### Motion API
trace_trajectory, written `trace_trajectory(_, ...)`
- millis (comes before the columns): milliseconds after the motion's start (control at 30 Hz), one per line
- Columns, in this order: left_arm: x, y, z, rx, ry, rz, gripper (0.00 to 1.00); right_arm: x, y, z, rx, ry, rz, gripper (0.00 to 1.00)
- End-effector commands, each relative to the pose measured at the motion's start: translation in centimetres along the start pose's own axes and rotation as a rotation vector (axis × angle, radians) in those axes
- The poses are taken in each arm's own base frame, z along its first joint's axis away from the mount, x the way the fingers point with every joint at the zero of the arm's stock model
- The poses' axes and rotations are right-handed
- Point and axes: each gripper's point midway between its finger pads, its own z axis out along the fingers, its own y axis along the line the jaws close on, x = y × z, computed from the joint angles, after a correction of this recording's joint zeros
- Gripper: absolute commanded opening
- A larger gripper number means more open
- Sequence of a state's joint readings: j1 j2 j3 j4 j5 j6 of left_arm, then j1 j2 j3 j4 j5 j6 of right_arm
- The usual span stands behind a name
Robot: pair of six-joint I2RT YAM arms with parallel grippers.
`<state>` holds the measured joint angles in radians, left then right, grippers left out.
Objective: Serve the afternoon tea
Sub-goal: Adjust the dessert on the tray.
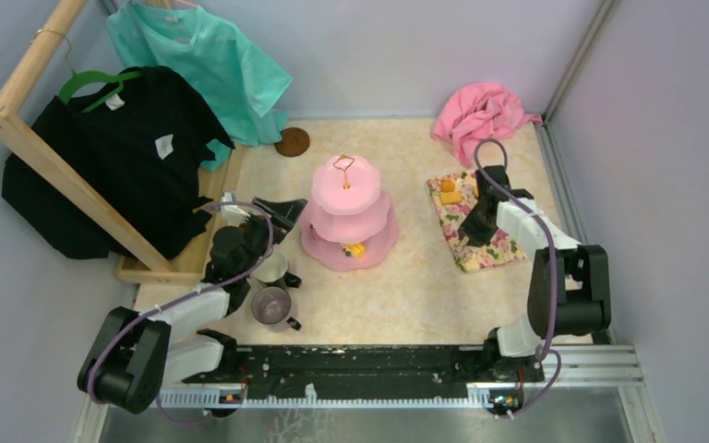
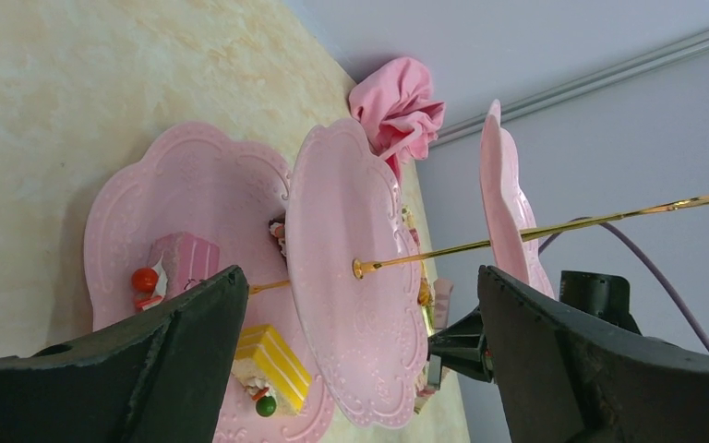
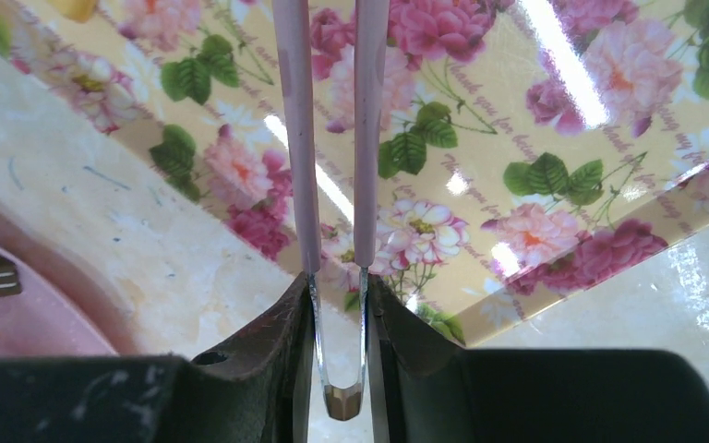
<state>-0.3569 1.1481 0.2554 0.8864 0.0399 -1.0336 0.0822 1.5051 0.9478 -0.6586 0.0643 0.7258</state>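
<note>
Pinching tongs [image 3: 295,138] in right jaws, aimed along the mat [image 3: 535,138] just right of the snacks [image 1: 449,192], left jaws wide apart.

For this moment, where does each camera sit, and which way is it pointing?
Top external: above and behind the bases, looking down on the table; left arm and right arm show whole.
Left wrist: low, rolled sideways, facing the cake stand across the table; left gripper, open, in the foreground.
Right wrist: close above the floral mat, looking down; right gripper shut on pink tongs.
Shared: top external and left wrist both show the cake stand and pink cloth.
</note>
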Motion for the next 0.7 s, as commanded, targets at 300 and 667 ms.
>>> trace_trajectory(300,-0.3,0.0,0.4,-0.001,-0.005,0.016,0.99,-2.1,2.7,-0.8,-0.080,-0.021,-0.010,0.37)
trace_trajectory(667,0.1,0.8,1.1,-0.014,0.000,0.012,0.99,-3.4,2.4,0.2,-0.034,-0.020,0.023,0.38)
